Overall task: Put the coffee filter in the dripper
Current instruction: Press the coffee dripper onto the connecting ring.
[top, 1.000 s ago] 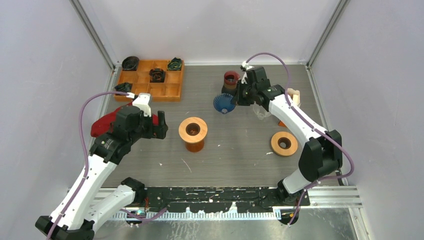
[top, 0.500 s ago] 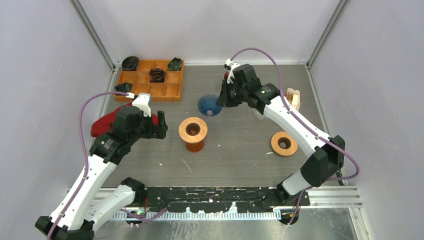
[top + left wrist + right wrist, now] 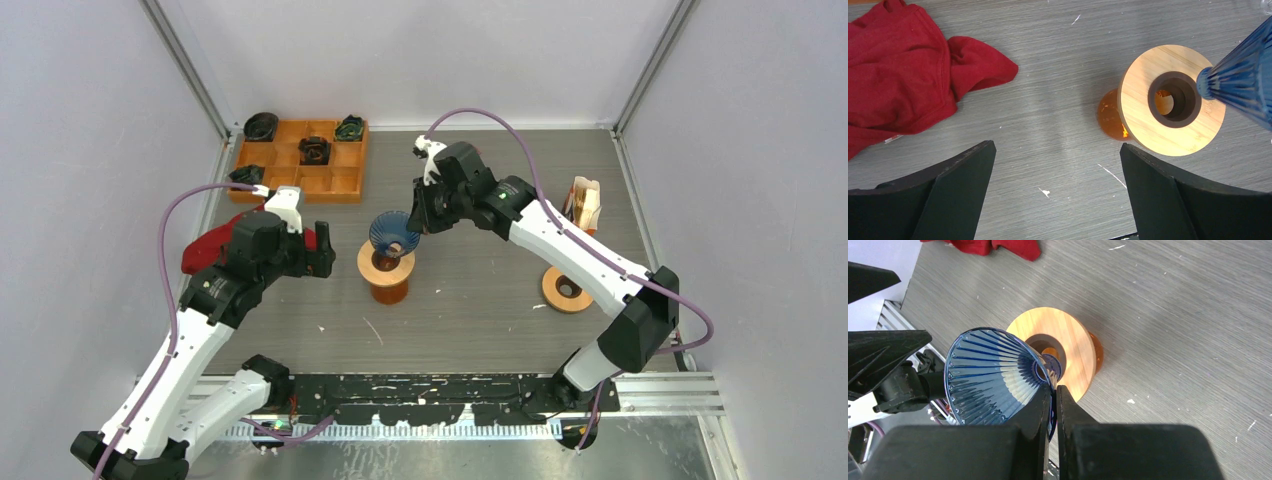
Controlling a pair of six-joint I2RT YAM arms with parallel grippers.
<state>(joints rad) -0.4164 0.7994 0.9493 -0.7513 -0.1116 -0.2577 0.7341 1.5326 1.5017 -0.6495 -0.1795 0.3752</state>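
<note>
A blue ribbed glass dripper [image 3: 392,232] hangs tilted over a wooden ring [image 3: 368,262] on an amber glass carafe. My right gripper [image 3: 418,218] is shut on the dripper's rim. In the right wrist view the dripper [image 3: 993,375] is pinched at its edge by my gripper [image 3: 1054,395], its narrow end over the ring's hole [image 3: 1075,342]. My left gripper [image 3: 1057,150] is open and empty over bare table, left of the ring [image 3: 1170,112]; the dripper tip [image 3: 1243,85] shows at the right. Paper coffee filters [image 3: 584,203] stand in a holder at the far right.
A red cloth [image 3: 205,250] lies under my left arm. An orange compartment tray [image 3: 300,160] with dark parts sits at the back left. A second wooden ring [image 3: 567,287] lies on the table at the right.
My right arm has carried the blue dripper from the back middle leftward and nearer, to above the wooden ring on the carafe. The left arm has not moved.
</note>
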